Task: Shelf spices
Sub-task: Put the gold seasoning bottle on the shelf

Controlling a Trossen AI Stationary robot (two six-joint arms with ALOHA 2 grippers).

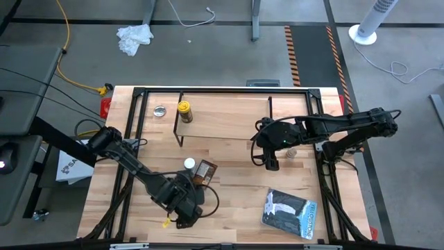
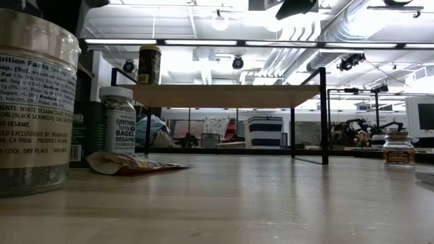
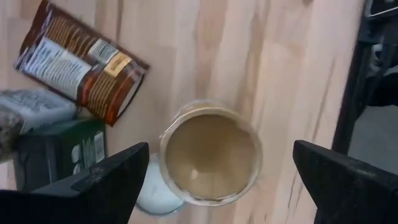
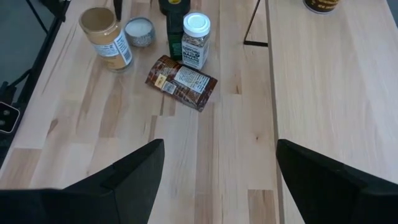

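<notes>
Left claw [image 3: 214, 180] is hovering wide open, holding nothing, directly over the tan-lidded jar [image 3: 210, 154] standing on the desk [image 3: 205, 56]. Risk: a finger is sitting close to the silvery tin [image 3: 155, 193] beside it; descending may nudge both. Right claw [image 4: 214, 177] is waiting open, empty.

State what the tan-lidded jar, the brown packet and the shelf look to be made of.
Tan-lidded jar: clear glass or plastic, contents showing through; matte tan lid, likely plastic.
Brown packet: glossy printed film or foil, lying flat and crinkled at its edge.
Shelf: pale unfinished-looking wood plank with visible grain, on thin black metal legs.
</notes>
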